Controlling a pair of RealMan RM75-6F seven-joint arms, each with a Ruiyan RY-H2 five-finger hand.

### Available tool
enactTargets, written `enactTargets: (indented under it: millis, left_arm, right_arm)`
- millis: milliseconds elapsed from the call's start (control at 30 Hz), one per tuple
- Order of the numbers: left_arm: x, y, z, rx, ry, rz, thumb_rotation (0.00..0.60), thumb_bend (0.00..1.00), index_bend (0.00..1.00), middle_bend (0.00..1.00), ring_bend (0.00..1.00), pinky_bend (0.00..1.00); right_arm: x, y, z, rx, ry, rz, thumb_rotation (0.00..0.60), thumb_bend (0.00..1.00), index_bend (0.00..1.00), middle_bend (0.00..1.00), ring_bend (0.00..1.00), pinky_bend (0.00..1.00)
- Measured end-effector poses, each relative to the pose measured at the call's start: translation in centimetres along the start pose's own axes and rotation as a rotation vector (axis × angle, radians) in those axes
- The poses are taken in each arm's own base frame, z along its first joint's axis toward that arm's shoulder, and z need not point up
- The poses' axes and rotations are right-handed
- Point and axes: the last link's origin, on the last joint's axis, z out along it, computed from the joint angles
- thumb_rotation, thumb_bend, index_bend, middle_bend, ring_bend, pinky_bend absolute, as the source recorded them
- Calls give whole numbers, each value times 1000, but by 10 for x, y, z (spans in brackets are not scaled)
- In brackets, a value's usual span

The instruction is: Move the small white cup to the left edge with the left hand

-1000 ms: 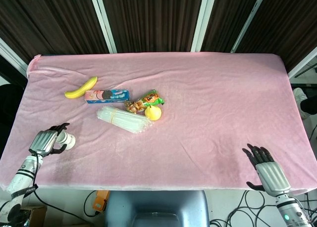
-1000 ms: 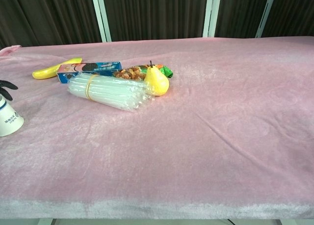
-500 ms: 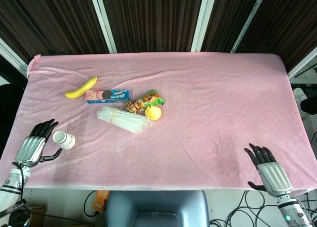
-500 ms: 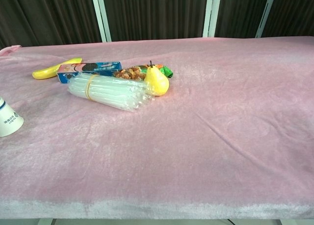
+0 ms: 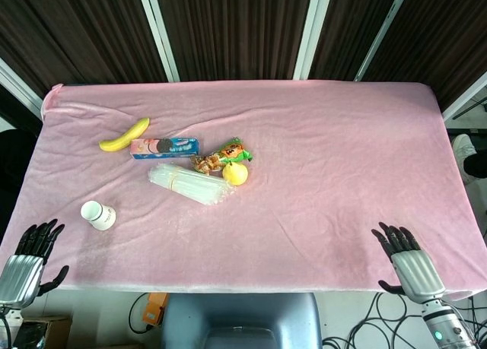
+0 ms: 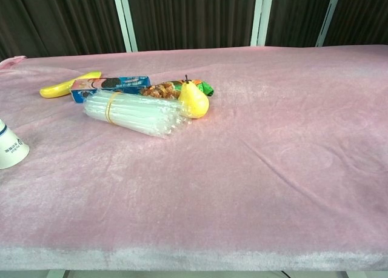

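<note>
Left hand (image 5: 29, 259), grey with black fingers, sits at the near-left corner just off the pink velvet tablecloth (image 5: 319, 159); fingers spread apart, holding nothing. The small white paper cup (image 5: 98, 215) stands upside down near the left edge, apart from that hand; the chest view shows it at the frame's left border. Farther back: 1 yellow banana (image 5: 124, 135), 1 blue cookie box (image 5: 164, 147), 1 banded bundle of clear plastic straws (image 5: 189, 184), 1 brown-and-green snack packet (image 5: 221, 158) and 1 yellow pear (image 5: 235, 172) touching the bundle's end. Right hand (image 5: 407, 263) hovers at the near-right edge, fingers extended and apart, empty.
</note>
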Motion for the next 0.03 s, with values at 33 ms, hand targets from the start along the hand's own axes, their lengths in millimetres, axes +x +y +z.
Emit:
enactTargets:
  millis: [33]
  left_arm:
    - [0, 1, -1, -3, 5, -1, 596, 340, 0, 0, 0, 8]
  right_arm:
    - [0, 0, 0, -1, -1, 0, 600, 252, 0, 0, 0, 0]
